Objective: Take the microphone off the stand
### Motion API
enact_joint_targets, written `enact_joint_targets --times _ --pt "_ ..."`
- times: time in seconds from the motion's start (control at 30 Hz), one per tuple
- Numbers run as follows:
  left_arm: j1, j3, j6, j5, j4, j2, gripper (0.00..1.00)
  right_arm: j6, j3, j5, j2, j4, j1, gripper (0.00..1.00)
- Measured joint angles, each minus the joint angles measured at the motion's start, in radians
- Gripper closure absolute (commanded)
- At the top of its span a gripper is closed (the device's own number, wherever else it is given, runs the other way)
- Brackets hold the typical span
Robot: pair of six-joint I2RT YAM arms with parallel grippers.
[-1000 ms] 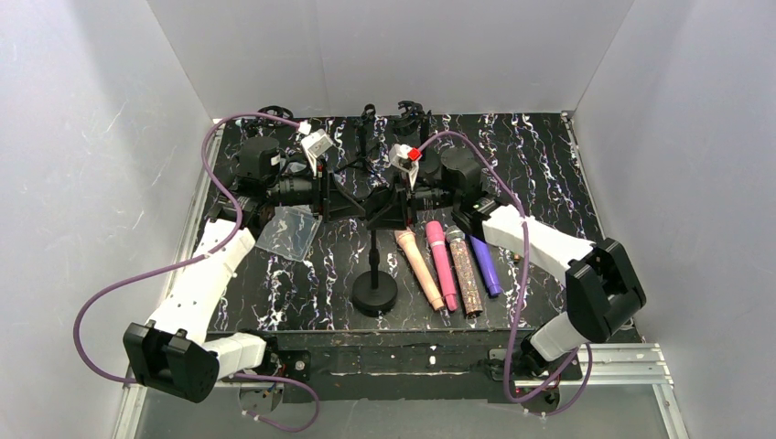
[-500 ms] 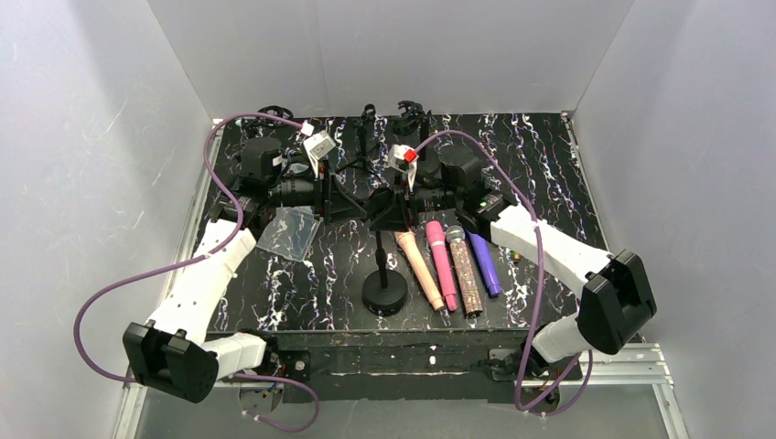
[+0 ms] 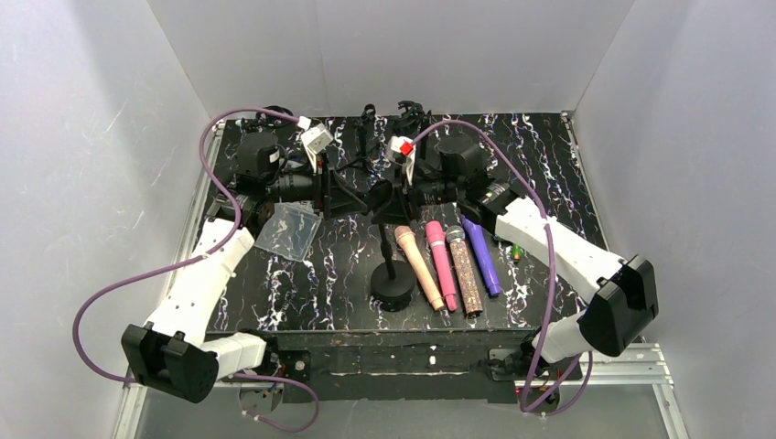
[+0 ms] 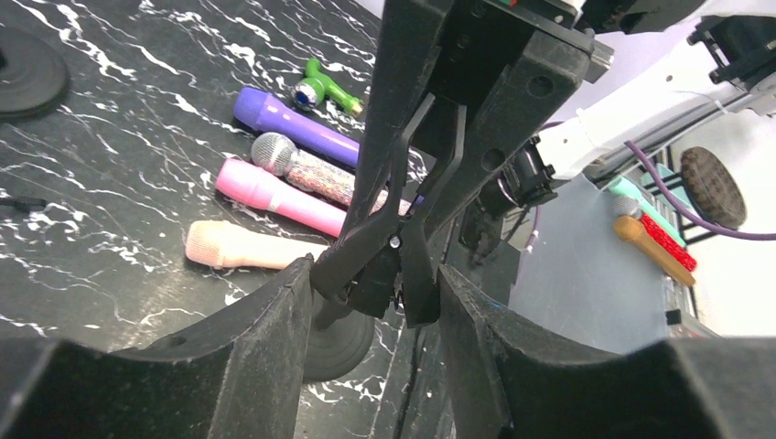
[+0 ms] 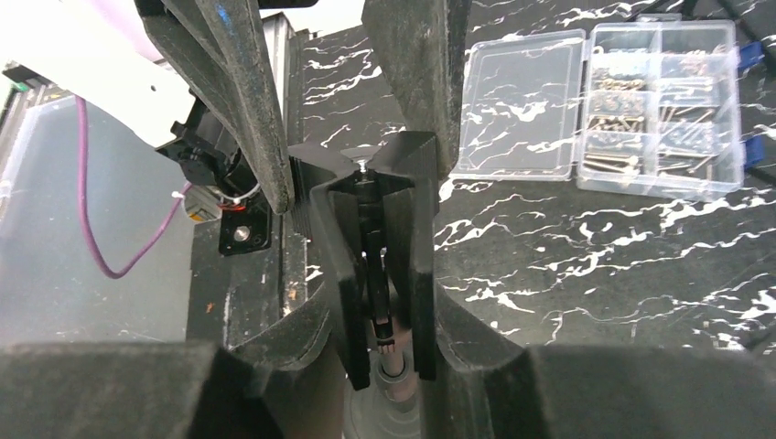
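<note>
While right gripper (image 5: pixel 375 315) clamps tight on the clip (image 5: pixel 403 183) atop the stand (image 3: pixel 393 294), we see left gripper (image 4: pixel 375 279) narrow around that clip, grip unclear; four microphones (image 3: pixel 441 261) lie flat just beside the stand's base

Soft, even light filled the white enclosure, seemingly from overhead, and shadows on the black table (image 3: pixel 302 274) were faint, with little glare. In both wrist views the near fingers (image 4: pixel 229 366) looked dark and blurred, while the background stayed sharper.
</note>
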Motion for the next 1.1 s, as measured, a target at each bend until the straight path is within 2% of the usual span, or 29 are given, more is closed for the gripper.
enact_joint_targets --times 0.23,0.4,0.57,0.7,0.97,1.1 --pt "0.012 0.035 -0.024 -0.026 -0.005 0.0 0.24 -0.069 0.055 0.095 -0.014 -0.1 -0.01 0.99" --pt "0.027 0.057 -0.038 -0.031 -0.011 0.001 0.12 -0.113 0.11 0.169 -0.016 -0.189 -0.031 0.99" --pt "0.034 0.091 -0.043 -0.031 -0.011 0.001 0.09 -0.143 0.218 0.228 -0.016 -0.282 -0.077 0.99" --pt "0.037 0.097 -0.045 -0.03 -0.014 0.001 0.09 -0.149 0.33 0.261 -0.016 -0.328 -0.162 0.99" --pt "0.039 0.097 -0.045 -0.029 -0.023 0.001 0.09 -0.149 0.471 0.318 -0.007 -0.312 -0.355 0.99" --pt "0.039 0.096 -0.045 -0.029 -0.022 0.001 0.08 -0.149 0.524 0.353 0.064 -0.287 -0.428 0.99"
